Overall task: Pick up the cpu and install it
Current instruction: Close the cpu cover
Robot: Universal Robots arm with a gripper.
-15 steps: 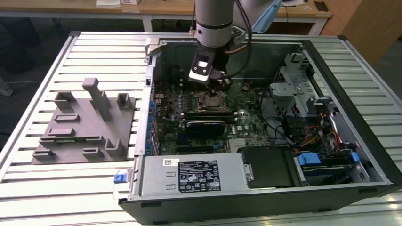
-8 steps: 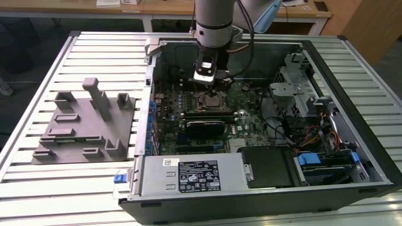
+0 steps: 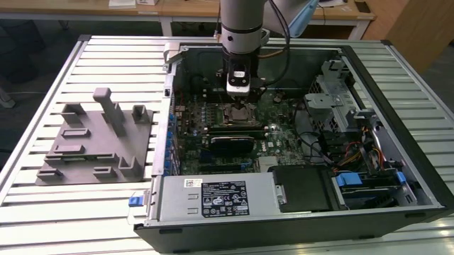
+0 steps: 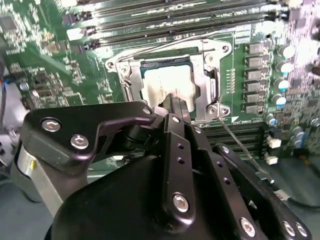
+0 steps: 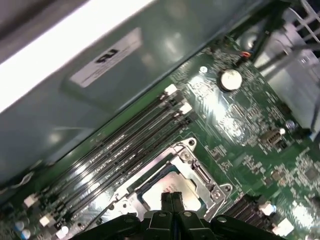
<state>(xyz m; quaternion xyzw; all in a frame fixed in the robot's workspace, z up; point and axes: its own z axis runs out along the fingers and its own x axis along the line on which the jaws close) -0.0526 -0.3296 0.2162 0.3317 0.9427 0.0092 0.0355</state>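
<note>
The cpu (image 4: 159, 84) is a silvery square lying flat inside the metal socket frame (image 4: 209, 75) on the green motherboard (image 3: 277, 138). In the first wrist view the cpu (image 5: 189, 188) sits the same way in the socket frame (image 5: 201, 172). My gripper (image 4: 175, 102) hangs just over the chip's middle with its two black fingers pressed together and nothing between them. That same shut gripper (image 5: 172, 197) shows its tips close above the chip; I cannot tell whether they touch it. In the exterior view the gripper (image 3: 239, 100) points straight down at the socket inside the open computer case (image 3: 397, 175).
A grey fixture plate (image 3: 92, 143) with upright blocks lies on the slatted table at the exterior view's left. Memory slots (image 5: 125, 145) run beside the socket. A power supply (image 3: 220, 197), drive cage (image 3: 333, 101) and cables (image 3: 354, 154) crowd the case.
</note>
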